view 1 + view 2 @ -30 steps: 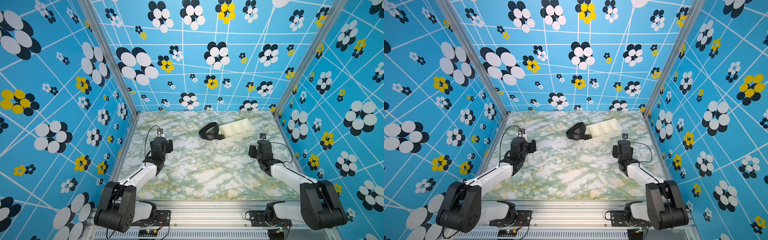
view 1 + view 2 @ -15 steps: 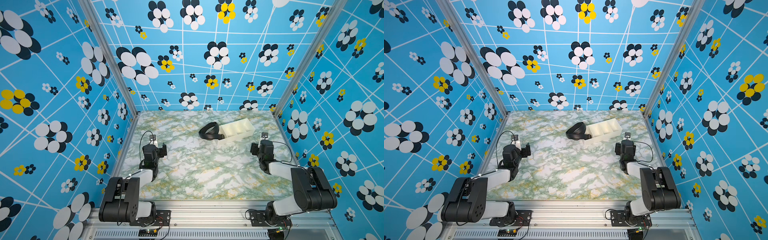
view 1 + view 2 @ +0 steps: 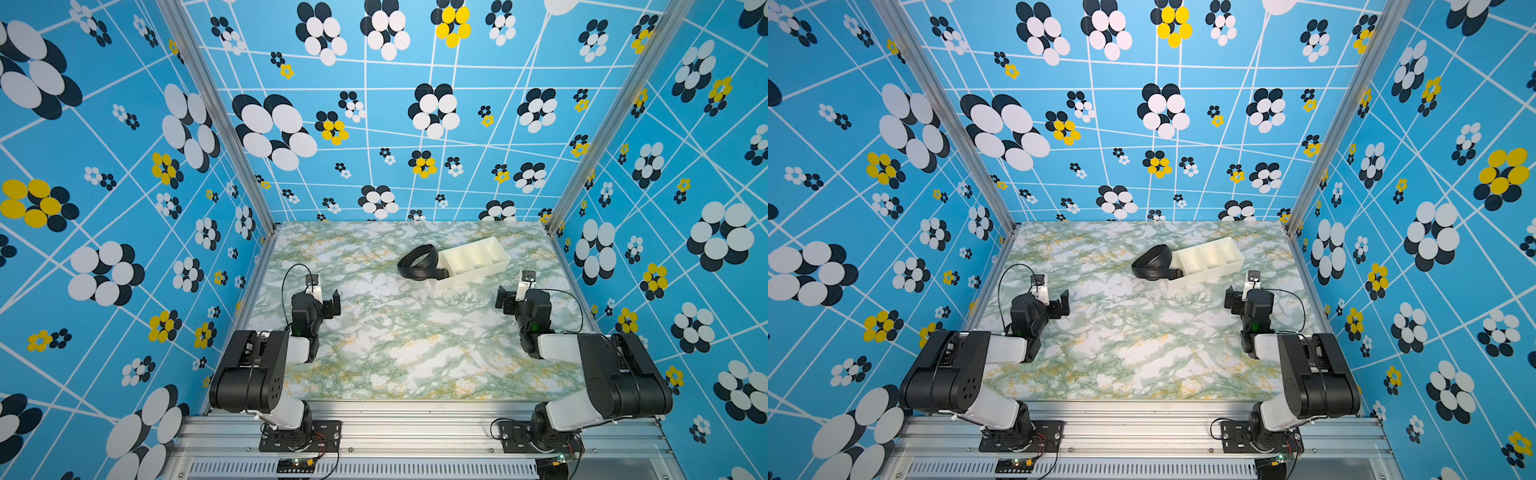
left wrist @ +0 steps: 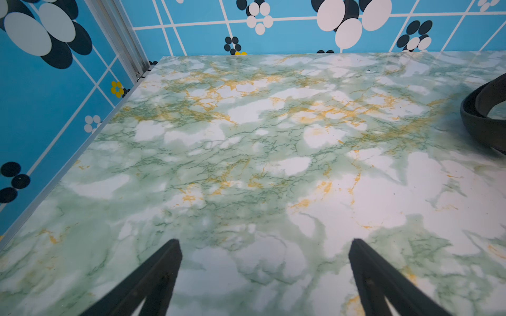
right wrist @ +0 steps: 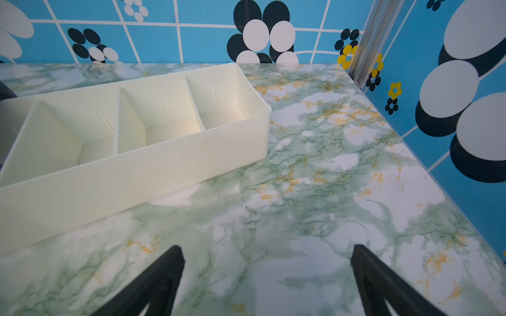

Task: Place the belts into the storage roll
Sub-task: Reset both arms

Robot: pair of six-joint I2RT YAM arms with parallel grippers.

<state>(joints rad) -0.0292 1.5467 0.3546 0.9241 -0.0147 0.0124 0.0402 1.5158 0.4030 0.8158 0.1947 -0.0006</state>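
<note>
**Both top views.** My left gripper (image 3: 332,303), lower left, is drawn back slightly nearer the front rail than a second ago, and my right gripper, lower right, has barely shifted. Their fingers are spread wider and hold nothing. The belt (image 3: 417,264) lies coiled right of centre on the table (image 3: 395,353), against the left end of the storage roll (image 3: 469,277). Neither has moved.

**Left wrist.** My left gripper (image 4: 264,242) is wide over bare marble, with the belt (image 4: 482,120) partly in view.

**Right wrist.** My right gripper (image 5: 267,247) is wide, with the storage roll (image 5: 137,175) near.

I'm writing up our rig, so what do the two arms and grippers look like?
Both the left arm and right arm have bulky black joint housings with white links. A thin black cable loops at each wrist. The left gripper and right gripper have tapered black fingers.
</note>
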